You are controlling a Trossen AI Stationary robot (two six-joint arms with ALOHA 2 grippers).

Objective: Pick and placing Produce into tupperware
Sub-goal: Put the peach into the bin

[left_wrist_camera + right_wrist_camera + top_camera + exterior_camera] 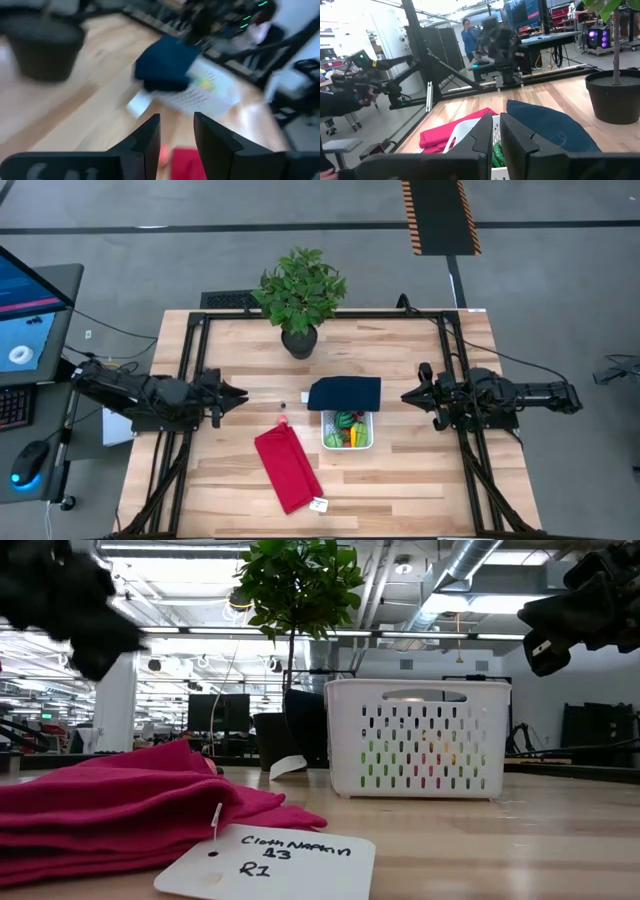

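the left gripper [238, 394] hangs over the left side of the table [420, 480], near the left edge and about midway between the far and near edges, pointing inward; its fingers [145, 142] stand a little apart with nothing between them

going right, a tiny red berry [283, 420] lies on the bare wood just at the far end of the red cloth [288, 469], which stretches toward the near edge with a white tag [268, 863] at its end (the tag reads "cloth napkin")

a potted plant [300, 295] stands at the far edge, middle

the white tupperware [347, 430] sits near the table's centre with green and orange produce [349, 429] inside; its navy lid [345, 393] lies flat, touching its far side

the right gripper [410, 395] hovers over the right side, level with the lid, its fingers [517, 137] nearly closed with a slim gap, holding nothing
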